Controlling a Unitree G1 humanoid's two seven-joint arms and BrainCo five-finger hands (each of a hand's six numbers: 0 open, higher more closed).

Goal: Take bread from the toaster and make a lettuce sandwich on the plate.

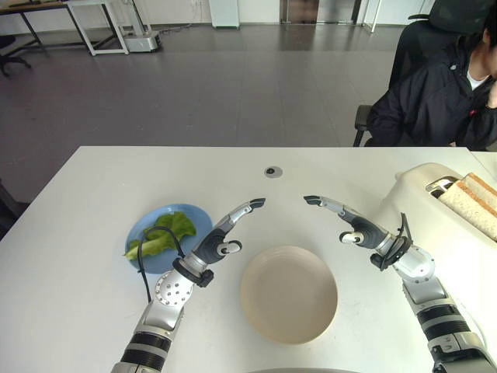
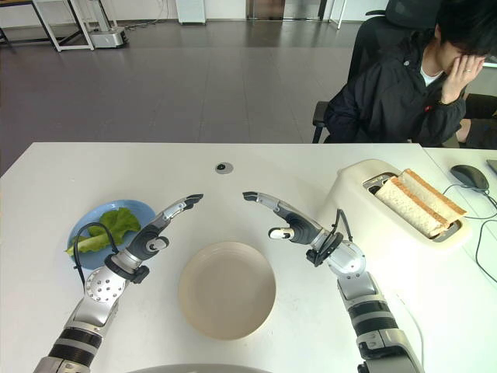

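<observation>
left hand (image 2: 159, 225) and right hand (image 2: 287, 220) hover by the empty plate (image 2: 227, 299), fingers stretched out, holding nothing; bread (image 2: 419, 203) stands in the toaster (image 2: 349, 186) at the right; snug slots, so a clumsy pinch might tear a slice

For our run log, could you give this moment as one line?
left hand open; right hand open; bread in toaster; lettuce on blue plate; beige plate bare
</observation>
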